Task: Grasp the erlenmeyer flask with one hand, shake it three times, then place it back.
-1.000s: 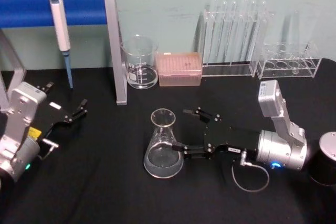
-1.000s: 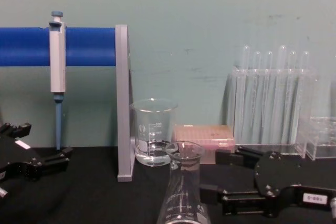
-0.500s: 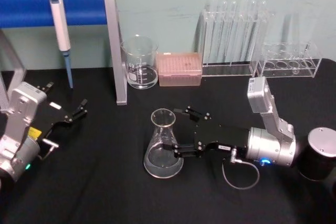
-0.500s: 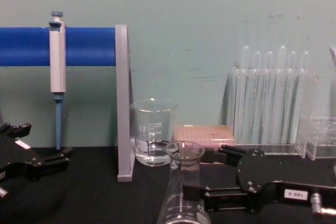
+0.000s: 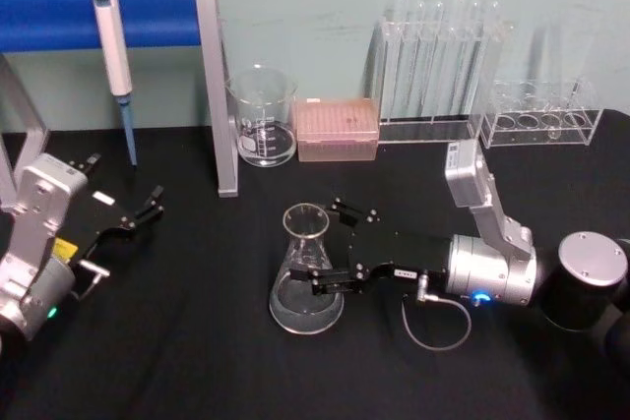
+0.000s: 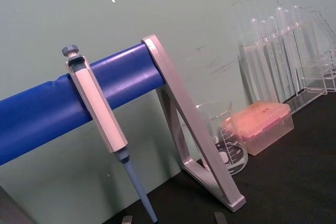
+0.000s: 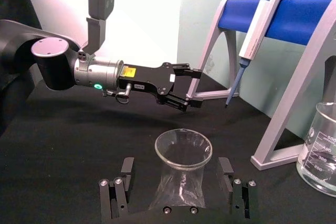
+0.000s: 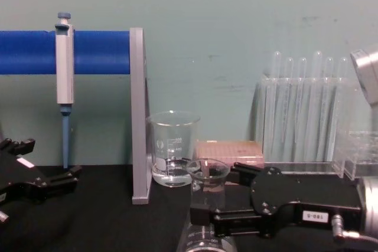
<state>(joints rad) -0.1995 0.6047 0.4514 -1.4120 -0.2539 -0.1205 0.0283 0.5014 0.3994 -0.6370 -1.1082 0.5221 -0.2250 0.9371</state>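
As the flask stands upright on the black table, in front of the beaker and well apart from it, it is straddled by the right gripper, which reaches in low and level from the robot's right. In the right wrist view the fingers are seen parted, one to each side of the glass just below the neck. A gap is left on both sides, and no contact is noted. The left gripper is parked at the left of the table, fingers also apart.

Handling, as judged:
- Thin clear glass, so rigid but fragile, and smooth enough to be slippery against hard pads.
- Weight is expected to be low; the contents cannot be made out with certainty.
- The wall slopes, so a flask gripped on the cone may slide down through the jaws.
- Hold is best taken high, at the narrow neck under the flared rim, so that the rim acts as a stop during shaking.
- Closing force should be kept moderate: enough to check the swing of the wide base, not enough to crack the neck.
- Centring should be checked before closure, lest the flask be tipped by one finger.
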